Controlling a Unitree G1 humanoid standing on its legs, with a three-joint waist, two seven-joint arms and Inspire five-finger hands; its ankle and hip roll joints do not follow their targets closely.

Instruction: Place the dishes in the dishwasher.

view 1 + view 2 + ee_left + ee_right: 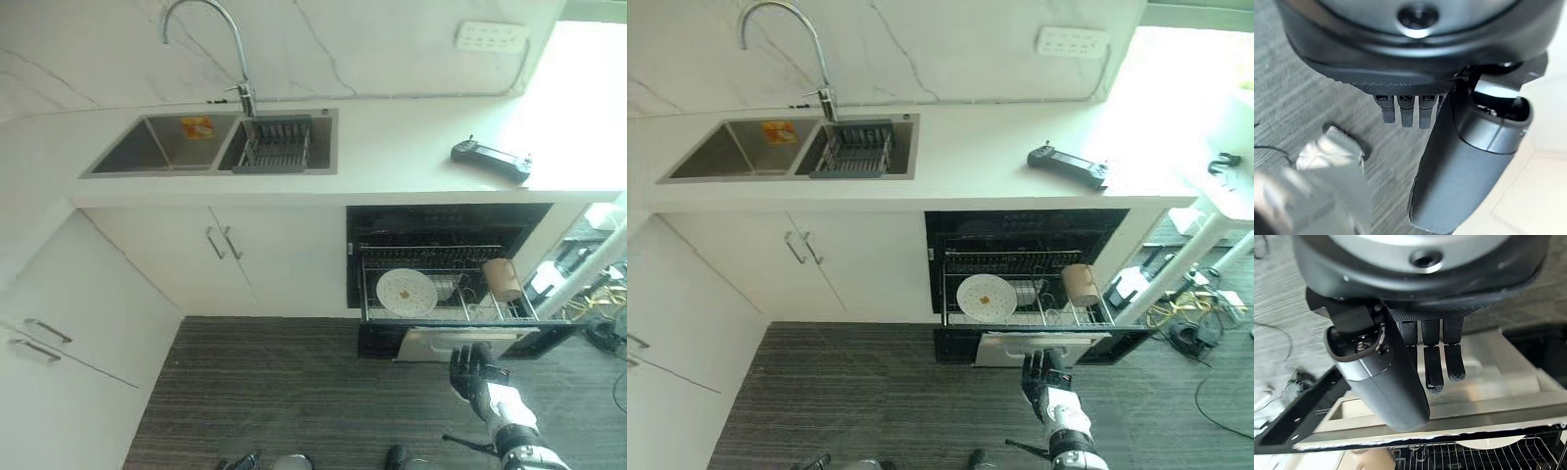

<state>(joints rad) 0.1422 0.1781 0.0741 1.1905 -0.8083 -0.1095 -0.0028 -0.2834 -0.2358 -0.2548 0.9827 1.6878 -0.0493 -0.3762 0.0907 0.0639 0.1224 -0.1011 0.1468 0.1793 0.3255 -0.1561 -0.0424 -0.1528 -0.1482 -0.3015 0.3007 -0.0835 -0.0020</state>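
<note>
The dishwasher (1029,284) stands open under the counter (999,157), its rack (1029,313) pulled out so dishes can go in from above. A white plate (983,295) and a brown cup (1080,284) already lie in the rack. The right hand (1042,377) hovers just before the rack's front edge with relaxed, fairly straight fingers (1435,367), holding nothing (probably ready to push the rack in). The left hand (1469,161) hangs over the floor, fingers loose and empty. The inside of the dishwasher is dark, and other dishes there are hard to make out.
</note>
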